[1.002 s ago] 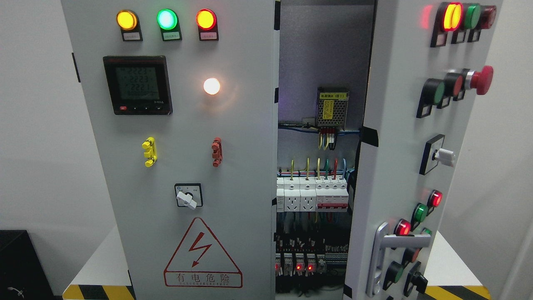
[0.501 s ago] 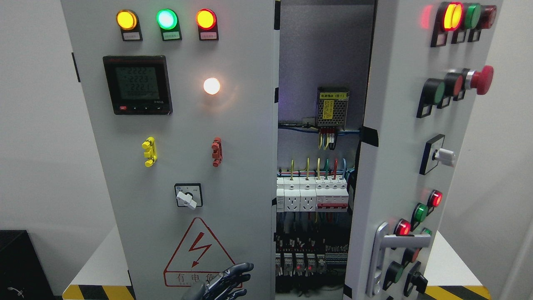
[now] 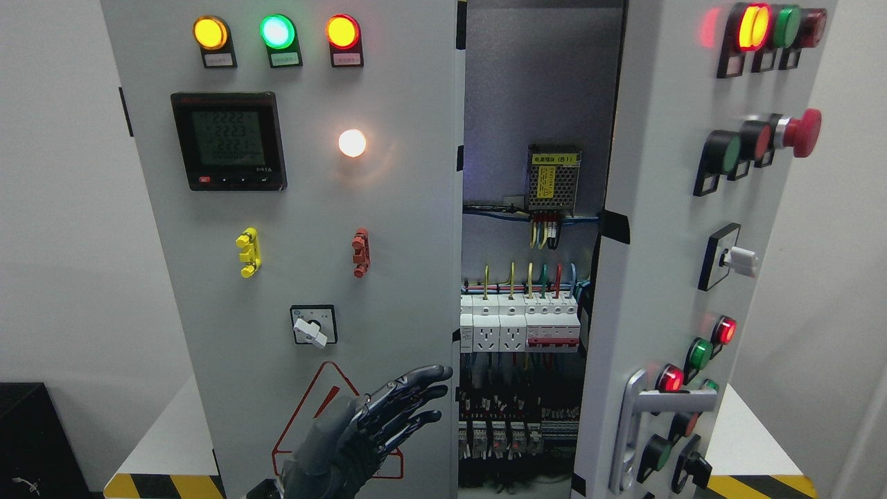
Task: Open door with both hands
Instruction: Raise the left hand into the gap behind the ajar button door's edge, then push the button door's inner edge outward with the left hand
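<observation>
My left hand [image 3: 374, 423], dark and metallic, comes up from the bottom edge at about 7 o'clock, fingers [image 3: 423, 378] stretched out and slightly fanned, gripping nothing. They point toward 2 o'clock, their tips just short of the free edge of the grey metal left cabinet door [image 3: 305, 208]. The hand covers most of the red triangular lightning warning sign [image 3: 308, 409], so the writing under it cannot be read; the wrist is cut off by the frame. My right hand does not show.

The left door looks closed or nearly so. At 3 o'clock from it, the grey metal right cabinet door [image 3: 658, 242] stands ajar, swung toward me, its silver lever handle [image 3: 641, 430] at 5 o'clock.

On the left door, at 10 o'clock, the black digital panel meter [image 3: 229, 141] shows three rows of digits, roughly 222, too faint to be sure of. The small tags under the three round lamps [image 3: 276, 32] are unreadable.

Through the gap, a perforated metal power supply [image 3: 553, 179] carries a yellow label ending in "(B1)"; its other characters are too small. Below it sit white circuit breakers [image 3: 518, 324], with the lowest rows in shadow.
</observation>
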Motion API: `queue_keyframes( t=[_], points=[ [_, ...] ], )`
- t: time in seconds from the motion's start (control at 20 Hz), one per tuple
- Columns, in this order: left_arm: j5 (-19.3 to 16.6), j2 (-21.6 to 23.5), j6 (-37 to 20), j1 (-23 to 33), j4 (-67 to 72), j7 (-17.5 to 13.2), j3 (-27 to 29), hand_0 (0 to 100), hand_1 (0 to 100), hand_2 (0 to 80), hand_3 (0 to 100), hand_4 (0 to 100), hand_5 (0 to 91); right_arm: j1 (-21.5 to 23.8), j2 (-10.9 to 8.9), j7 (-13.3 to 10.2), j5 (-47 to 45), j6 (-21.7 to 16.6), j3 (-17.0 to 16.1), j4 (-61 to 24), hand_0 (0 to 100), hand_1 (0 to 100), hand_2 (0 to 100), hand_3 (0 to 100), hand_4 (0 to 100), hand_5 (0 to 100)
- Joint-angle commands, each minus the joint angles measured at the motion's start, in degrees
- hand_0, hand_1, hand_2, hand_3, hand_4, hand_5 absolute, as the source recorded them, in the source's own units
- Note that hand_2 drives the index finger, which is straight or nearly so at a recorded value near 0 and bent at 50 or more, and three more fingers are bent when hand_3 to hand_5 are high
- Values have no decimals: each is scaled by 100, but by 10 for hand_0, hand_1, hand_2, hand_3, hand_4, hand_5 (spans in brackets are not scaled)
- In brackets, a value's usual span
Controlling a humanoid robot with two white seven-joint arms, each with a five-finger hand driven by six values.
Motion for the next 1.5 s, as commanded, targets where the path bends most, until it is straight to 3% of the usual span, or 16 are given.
queue_keyframes(
  t=[0.0, 0.4, 0.75, 0.95, 1.45],
  points=[
    [234, -267, 20, -797, -35, 32, -386, 0, 0, 0, 0, 0, 0, 0, -2, 3, -88, 0, 167, 0, 0, 0, 0, 0, 0, 0],
    [252, -706, 73, -1615, 395, 76, -580, 0, 0, 0, 0, 0, 0, 0, -2, 3, -79, 0, 176, 0, 0, 0, 0, 0, 0, 0],
    [269, -1382, 179, -2248, 983, 76, -975, 0, 0, 0, 0, 0, 0, 0, -2, 3, -88, 0, 167, 0, 0, 0, 0, 0, 0, 0],
    [349, -1673, 275, -2486, 1204, 76, -1107, 0, 0, 0, 0, 0, 0, 0, -2, 3, -88, 0, 167, 0, 0, 0, 0, 0, 0, 0],
    [436, -1902, 275, -2697, 1213, 76, -1283, 0, 0, 0, 0, 0, 0, 0, -2, -6, -79, 0, 167, 0, 0, 0, 0, 0, 0, 0]
  ],
)
